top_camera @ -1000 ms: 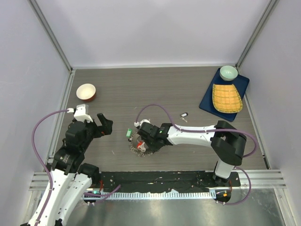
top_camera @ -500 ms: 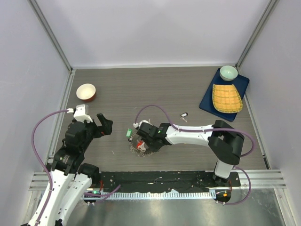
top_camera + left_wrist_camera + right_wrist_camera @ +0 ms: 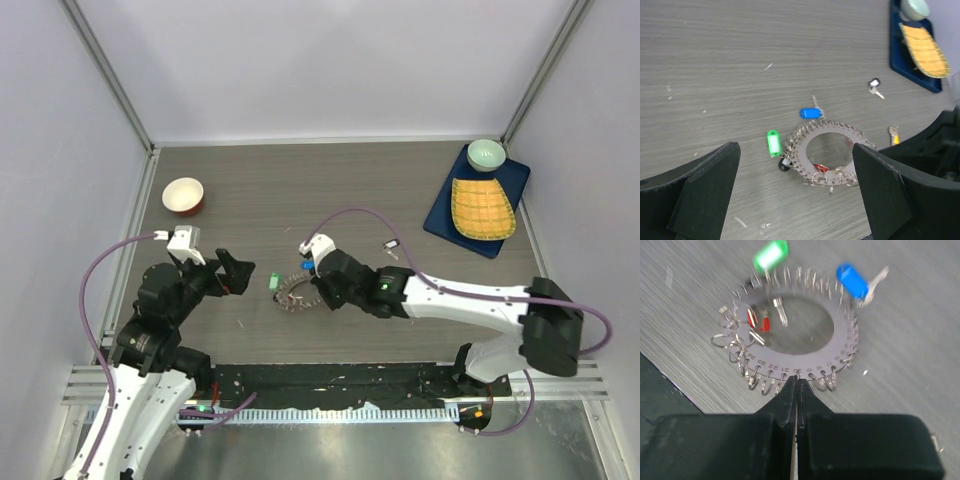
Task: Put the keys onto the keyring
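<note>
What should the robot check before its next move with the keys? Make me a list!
1. Right jaws closed: ok. They are shut tight, tips at the near edge of the keyring.
2. Right jaws really pinching the keyring: cannot tell. The tips hide the spot.
3. Left jaws ready: ok. They are wide open and hold nothing.
4. Loose keys in sight: ok. The black-tagged key and the yellow-tagged key lie on the table, apart from the keyring.
5. Blue-tagged key hooked on: cannot tell. It lies right at the keyring's rim.
</note>
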Controlling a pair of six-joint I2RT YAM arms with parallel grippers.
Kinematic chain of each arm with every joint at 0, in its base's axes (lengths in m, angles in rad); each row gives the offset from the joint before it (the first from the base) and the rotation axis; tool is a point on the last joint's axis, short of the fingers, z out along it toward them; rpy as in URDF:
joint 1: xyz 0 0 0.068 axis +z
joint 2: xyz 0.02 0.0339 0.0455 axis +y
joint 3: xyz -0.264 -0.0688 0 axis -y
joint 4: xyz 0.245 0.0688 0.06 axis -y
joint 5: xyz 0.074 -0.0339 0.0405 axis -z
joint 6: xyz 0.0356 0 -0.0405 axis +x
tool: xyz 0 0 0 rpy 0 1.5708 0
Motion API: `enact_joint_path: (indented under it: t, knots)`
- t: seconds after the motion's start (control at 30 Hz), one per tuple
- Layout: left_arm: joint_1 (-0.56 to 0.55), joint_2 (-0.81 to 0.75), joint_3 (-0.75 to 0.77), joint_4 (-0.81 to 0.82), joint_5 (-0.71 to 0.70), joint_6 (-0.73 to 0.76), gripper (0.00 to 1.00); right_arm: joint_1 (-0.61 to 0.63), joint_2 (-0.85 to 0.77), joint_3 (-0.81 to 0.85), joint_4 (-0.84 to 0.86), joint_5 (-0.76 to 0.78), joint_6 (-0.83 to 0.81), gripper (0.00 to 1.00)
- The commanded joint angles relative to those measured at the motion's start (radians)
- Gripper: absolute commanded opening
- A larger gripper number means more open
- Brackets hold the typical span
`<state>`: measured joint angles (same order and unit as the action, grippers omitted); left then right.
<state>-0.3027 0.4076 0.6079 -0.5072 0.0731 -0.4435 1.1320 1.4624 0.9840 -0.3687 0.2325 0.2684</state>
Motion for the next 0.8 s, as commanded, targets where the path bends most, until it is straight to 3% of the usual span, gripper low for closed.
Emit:
enact_joint_path:
  t: [0.0, 0.3, 0.43, 0.63, 0.77]
  knots:
    - [0.007, -0.010, -0.010, 0.163, 0.210, 0.023, 1.00, 0.002, -0.152, -0.094, 0.322, 0.071, -0.124, 0.01]
    - [0.005, 0.034, 0.013, 0.289, 0.416, 0.066, 1.00, 0.002, -0.280, -0.261, 0.816, 0.063, -0.357, 0.01]
    - [0.007, 0.056, -0.005, 0.384, 0.490, 0.063, 1.00, -0.009, -0.303, -0.326, 1.070, 0.062, -0.373, 0.01]
    - [0.005, 0.111, -0.062, 0.649, 0.565, 0.051, 1.00, -0.052, -0.309, -0.352, 1.226, -0.085, -0.362, 0.01]
    - [0.005, 0.135, -0.054, 0.677, 0.588, 0.129, 1.00, -0.122, -0.321, -0.402, 1.332, -0.218, -0.272, 0.01]
